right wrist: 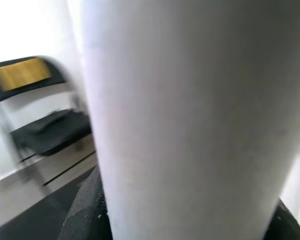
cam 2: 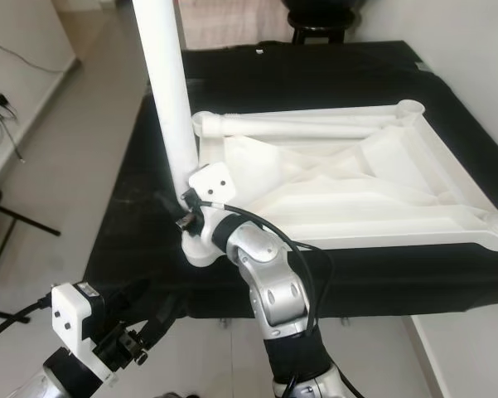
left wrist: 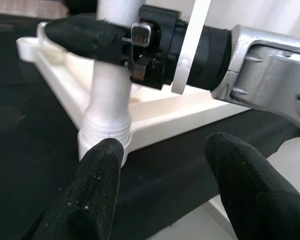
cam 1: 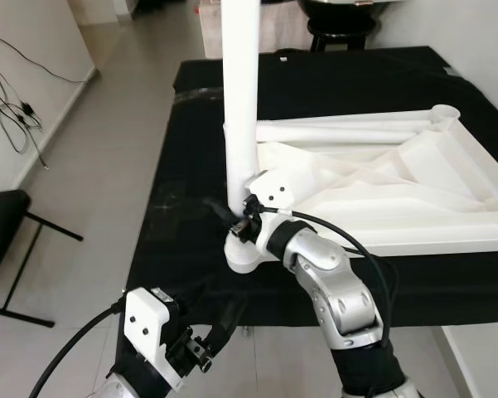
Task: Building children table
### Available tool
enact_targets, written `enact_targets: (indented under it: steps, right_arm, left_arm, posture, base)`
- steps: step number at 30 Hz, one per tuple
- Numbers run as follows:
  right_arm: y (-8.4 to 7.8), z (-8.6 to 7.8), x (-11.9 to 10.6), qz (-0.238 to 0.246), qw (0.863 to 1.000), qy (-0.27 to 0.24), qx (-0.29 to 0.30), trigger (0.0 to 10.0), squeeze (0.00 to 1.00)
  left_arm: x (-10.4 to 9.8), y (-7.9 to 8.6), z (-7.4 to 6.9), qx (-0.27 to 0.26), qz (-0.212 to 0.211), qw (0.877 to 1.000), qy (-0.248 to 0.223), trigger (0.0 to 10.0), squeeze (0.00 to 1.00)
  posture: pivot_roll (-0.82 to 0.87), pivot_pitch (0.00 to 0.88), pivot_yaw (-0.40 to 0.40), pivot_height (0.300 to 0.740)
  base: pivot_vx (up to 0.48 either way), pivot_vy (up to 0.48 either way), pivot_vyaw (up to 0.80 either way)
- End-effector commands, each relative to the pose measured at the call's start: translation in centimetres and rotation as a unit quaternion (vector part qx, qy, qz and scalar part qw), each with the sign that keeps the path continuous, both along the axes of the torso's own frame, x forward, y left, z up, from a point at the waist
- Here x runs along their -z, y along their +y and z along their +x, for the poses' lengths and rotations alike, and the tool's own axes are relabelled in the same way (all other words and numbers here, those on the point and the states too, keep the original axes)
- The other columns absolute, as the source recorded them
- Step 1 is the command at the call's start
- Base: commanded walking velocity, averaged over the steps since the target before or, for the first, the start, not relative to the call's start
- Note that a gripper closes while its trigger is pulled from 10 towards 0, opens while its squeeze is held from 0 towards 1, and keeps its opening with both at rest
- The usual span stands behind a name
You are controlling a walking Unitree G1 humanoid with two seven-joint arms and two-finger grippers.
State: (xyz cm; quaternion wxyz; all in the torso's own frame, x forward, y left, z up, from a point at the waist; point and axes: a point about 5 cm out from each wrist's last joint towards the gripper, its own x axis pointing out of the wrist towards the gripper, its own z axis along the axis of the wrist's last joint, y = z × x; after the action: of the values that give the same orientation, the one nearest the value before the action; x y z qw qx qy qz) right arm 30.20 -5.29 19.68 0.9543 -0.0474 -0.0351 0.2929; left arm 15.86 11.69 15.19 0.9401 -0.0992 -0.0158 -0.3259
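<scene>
While the right end effector [cam 1: 232,217] clamps the smooth white tubular leg [cam 1: 240,99], the left end effector [left wrist: 162,165] gapes wide.

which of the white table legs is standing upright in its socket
The leg gripped by the right claw at the tabletop's near left corner stands upright. The other leg lies flat on the upturned tabletop along its far edge.

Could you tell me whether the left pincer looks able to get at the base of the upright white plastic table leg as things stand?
Probably yes: the open left pincer faces the upright white plastic table leg, below the right pincer's grip.
</scene>
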Motion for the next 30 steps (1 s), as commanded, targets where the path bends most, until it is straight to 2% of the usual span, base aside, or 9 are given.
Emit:
enact_targets:
  steps: [1, 7, 8, 9, 12, 13, 16, 28, 30]
  right_arm:
    - [-1.5, 0.4, 2.3, -0.025, 0.997, 0.054, 0.055, 0.0, 0.00]
    - [-0.6, 0.6, 2.4, -0.025, 0.998, 0.058, 0.023, 0.2, 0.00]
    - [-0.1, 0.8, 2.5, -0.026, 0.998, 0.062, 0.003, 10.0, 0.00]
    - [0.9, 0.5, 1.9, 0.002, 0.994, 0.066, -0.083, 10.0, 1.00]
    - [1.7, -0.5, 0.8, 0.019, 0.975, 0.053, -0.213, 10.0, 1.00]
    - [1.6, -0.9, 0.4, 0.005, 0.962, 0.038, -0.269, 10.0, 0.16]
    - [0.7, -1.0, 0.2, -0.048, 0.943, 0.014, -0.329, 10.0, 0.00]
    - [-2.2, 2.2, -1.1, -0.086, 0.916, 0.026, -0.391, 10.0, 0.00]
    - [-1.9, 2.5, -1.4, -0.079, 0.907, 0.029, -0.413, 0.0, 0.00]
  left_arm:
    - [0.5, 0.5, 0.1, 0.005, 0.011, 1.000, 0.013, 10.0, 0.00]
    - [0.5, 0.6, 0.2, 0.005, 0.012, 1.000, 0.013, 10.0, 0.00]
    - [0.6, 0.6, 0.3, 0.005, 0.012, 1.000, 0.014, 10.0, 0.00]
    - [0.6, 0.6, 0.3, 0.002, 0.012, 1.000, 0.013, 10.0, 0.00]
    - [0.6, 0.7, 0.3, -0.001, 0.013, 1.000, 0.012, 10.0, 0.00]
    - [0.6, 0.6, 0.3, -0.002, 0.013, 1.000, 0.012, 10.0, 0.00]
    - [0.7, 0.5, 0.3, -0.002, 0.013, 1.000, 0.012, 10.0, 0.00]
    - [0.7, 0.3, 0.1, -0.002, 0.012, 1.000, 0.012, 10.0, 0.00]
    - [0.7, 0.2, 0.0, -0.002, 0.011, 1.000, 0.012, 10.0, 0.00]
  posture:
    - [0.06, 0.164, 0.042, 0.740]
    - [0.06, 0.159, 0.042, 0.740]
    - [0.06, 0.159, 0.042, 0.740]
    - [0.05, 0.152, 0.043, 0.740]
    - [0.06, 0.148, 0.043, 0.740]
    - [0.06, 0.146, 0.040, 0.740]
    - [0.06, 0.144, 0.038, 0.740]
    - [0.07, 0.137, 0.024, 0.740]
    - [0.08, 0.139, 0.020, 0.740]
  base:
    - [0.000, 0.000, 0.00]
    - [0.000, 0.000, 0.00]
    - [0.000, 0.000, 0.00]
    - [0.000, 0.000, 0.00]
    - [0.000, 0.000, 0.00]
    - [0.000, 0.000, 0.00]
    - [0.000, 0.000, 0.00]
    - [0.000, 0.000, 0.00]
    - [0.000, 0.000, 0.00]
